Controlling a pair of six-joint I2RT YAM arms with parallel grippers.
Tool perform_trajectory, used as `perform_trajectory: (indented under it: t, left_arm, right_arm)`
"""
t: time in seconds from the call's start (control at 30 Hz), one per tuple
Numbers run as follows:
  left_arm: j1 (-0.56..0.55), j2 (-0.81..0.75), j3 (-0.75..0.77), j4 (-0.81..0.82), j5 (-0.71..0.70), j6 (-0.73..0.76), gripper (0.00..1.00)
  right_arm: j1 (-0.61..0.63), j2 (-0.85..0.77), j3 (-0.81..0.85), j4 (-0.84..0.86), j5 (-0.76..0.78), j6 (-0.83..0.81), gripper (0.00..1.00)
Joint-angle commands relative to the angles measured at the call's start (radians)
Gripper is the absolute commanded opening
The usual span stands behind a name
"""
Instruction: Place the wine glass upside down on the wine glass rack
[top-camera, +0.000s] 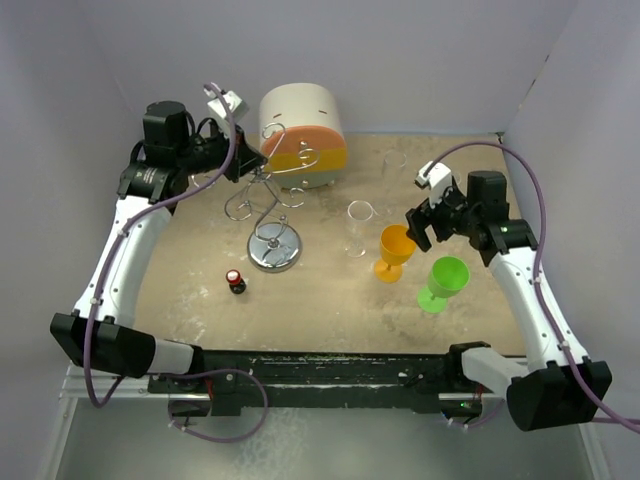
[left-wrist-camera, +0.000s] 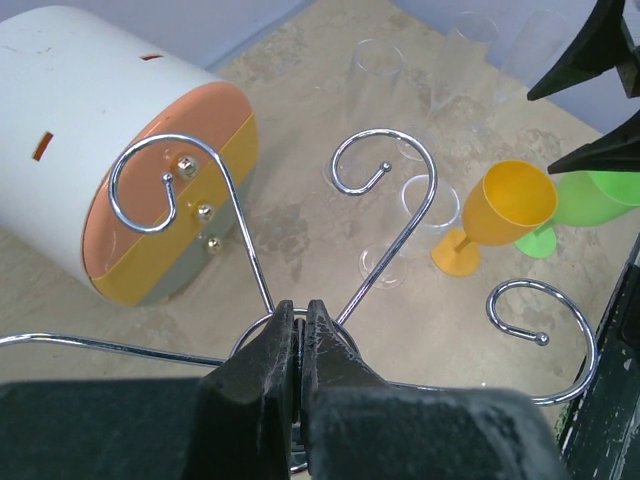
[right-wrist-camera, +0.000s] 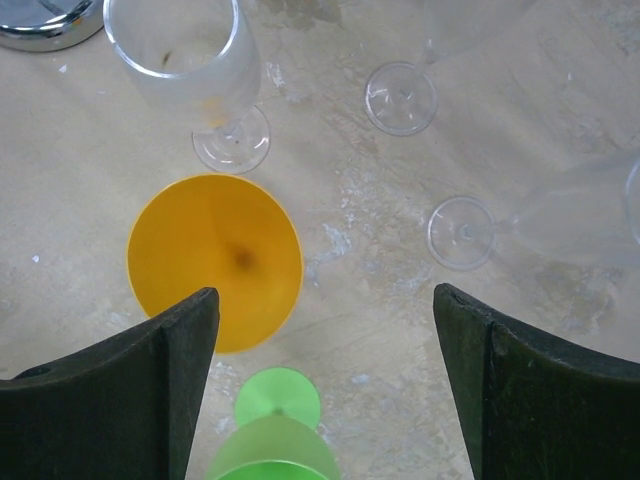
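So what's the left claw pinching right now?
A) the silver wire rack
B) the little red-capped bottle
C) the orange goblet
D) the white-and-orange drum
A: in its own wrist view the left claw is shut on the wires at the centre of the wine glass rack, where the curled arms spread out.

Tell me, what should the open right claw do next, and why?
Probably lower the right gripper around the orange plastic goblet under its open fingers, then close. No glass is held yet, and the left gripper is shut on the top of the silver wire rack with curled arms, steadying it.
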Motion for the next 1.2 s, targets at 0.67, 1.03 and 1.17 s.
perform_trajectory:
  t: [0.67,1.03,1.17]
  left_arm:
    - [-0.026,-0.114,-0.101,0.156,0.003,-0.087,0.31]
    - [-0.025,-0.174,-0.109,0.128,-0.012,-0.002,0.67]
    - [-0.014,-0.198,-0.082,0.067,0.013,0.062,0.76]
  right_arm:
    - [0.098,0.233,0.103,-0.038,0.115,0.0,0.45]
    - [0.097,0.219,0.133,-0.099,0.106,-0.018,0.0]
    - [0.096,0.142,0.165,-0.132,0.148,-0.02,0.0]
